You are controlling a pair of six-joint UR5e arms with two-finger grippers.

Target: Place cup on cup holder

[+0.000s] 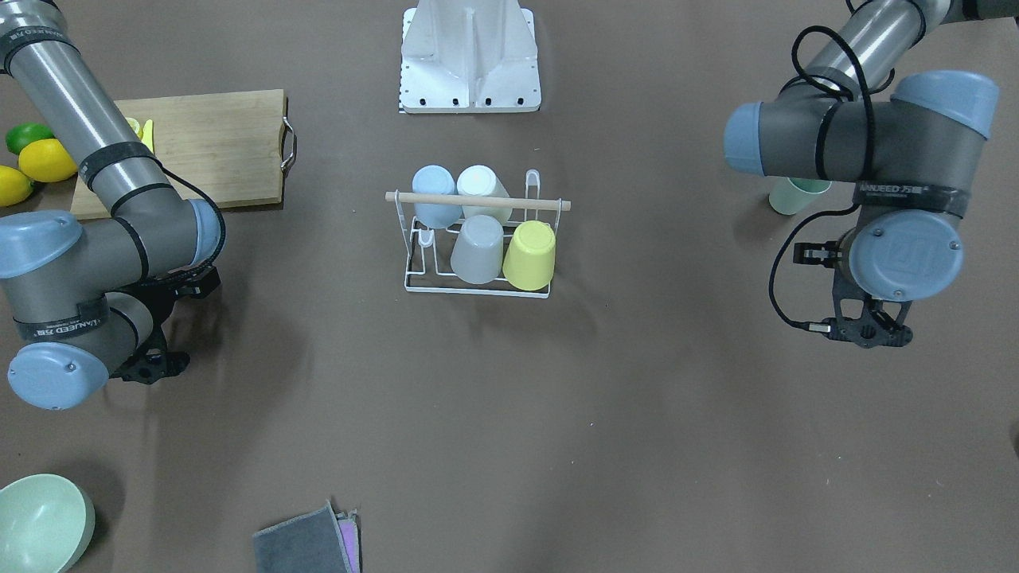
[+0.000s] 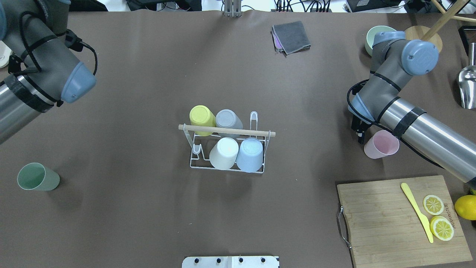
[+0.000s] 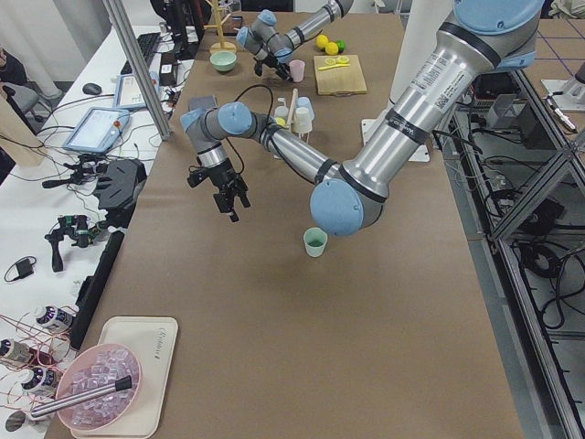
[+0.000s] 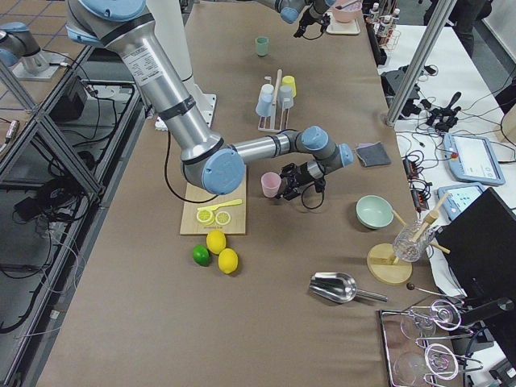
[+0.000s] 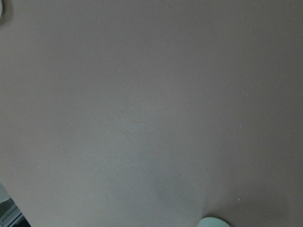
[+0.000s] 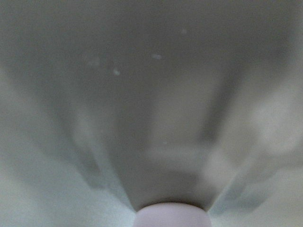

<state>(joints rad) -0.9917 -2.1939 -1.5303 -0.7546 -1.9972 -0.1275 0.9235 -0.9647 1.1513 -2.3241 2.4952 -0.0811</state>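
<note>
At the pink plastic cup (image 2: 382, 145) right of the white wire cup holder (image 2: 227, 131), the right gripper (image 2: 360, 134), closure unclear, seems mid-pickup and next needs a firm grasp.

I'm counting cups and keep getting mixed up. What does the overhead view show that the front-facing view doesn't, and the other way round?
Only overhead: the pink cup and a metal scoop. Only front-facing: the left pincer. Both: the cup holder with its four cups, and the green cup.
</note>
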